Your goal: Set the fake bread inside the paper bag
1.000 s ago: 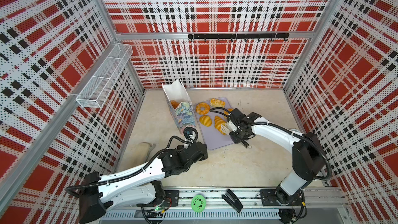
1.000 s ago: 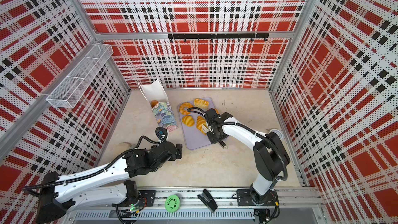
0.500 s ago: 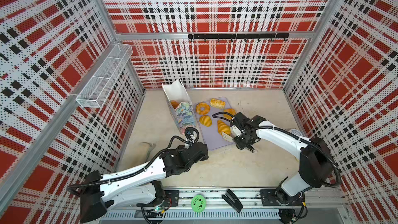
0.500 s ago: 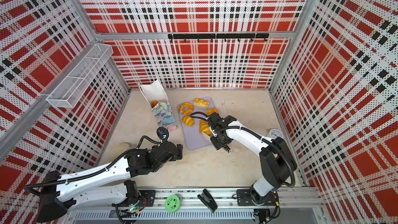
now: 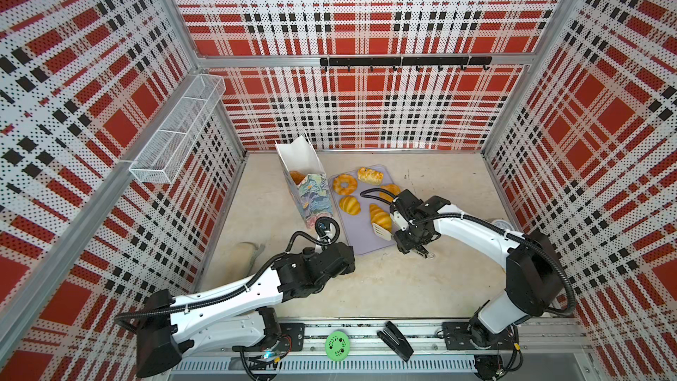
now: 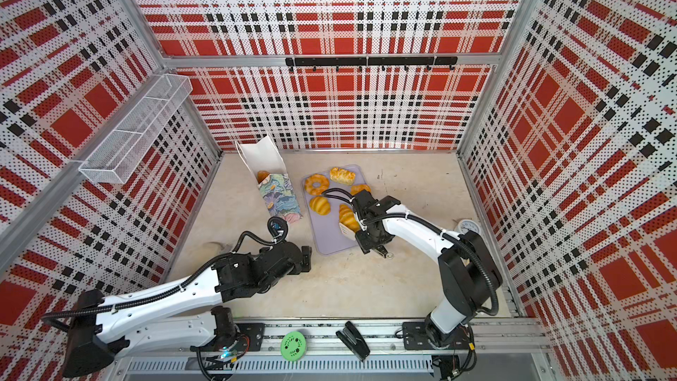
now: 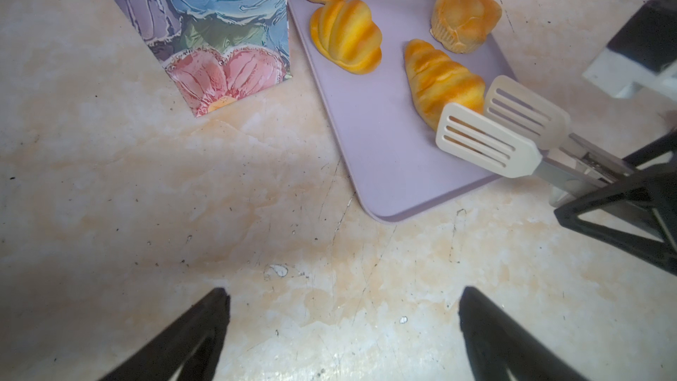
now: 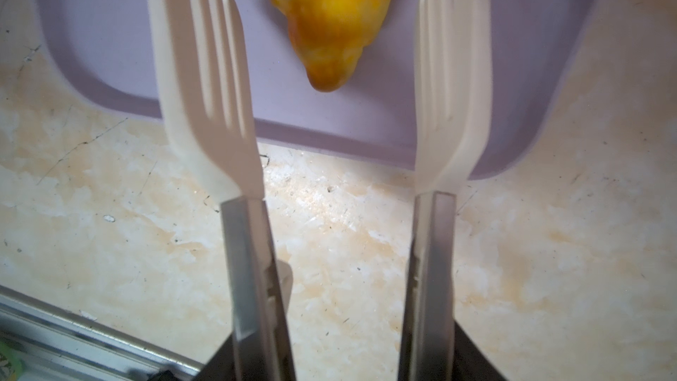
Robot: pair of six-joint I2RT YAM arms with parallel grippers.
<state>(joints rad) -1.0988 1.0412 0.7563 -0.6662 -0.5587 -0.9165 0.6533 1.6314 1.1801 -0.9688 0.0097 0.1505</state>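
Tongs [image 7: 491,141] clasped in right gripper [image 5: 399,234], drawn back to tray [image 7: 384,177] near edge, blades sprung apart; croissant [image 7: 441,82] left ungripped, regrasp needed; left gripper [image 7: 342,293] wide, empty

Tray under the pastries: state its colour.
The tray is plain pale lilac, with no pattern; the left wrist view shows it best.

Bare bench [image 7: 256,232] ahead of left end effector [image 7: 342,291] is free. Bag [image 7: 219,31] and tray [image 7: 384,163] stand beyond. Tongs [image 7: 487,141] blades apart, croissant [image 7: 439,82] tip between.
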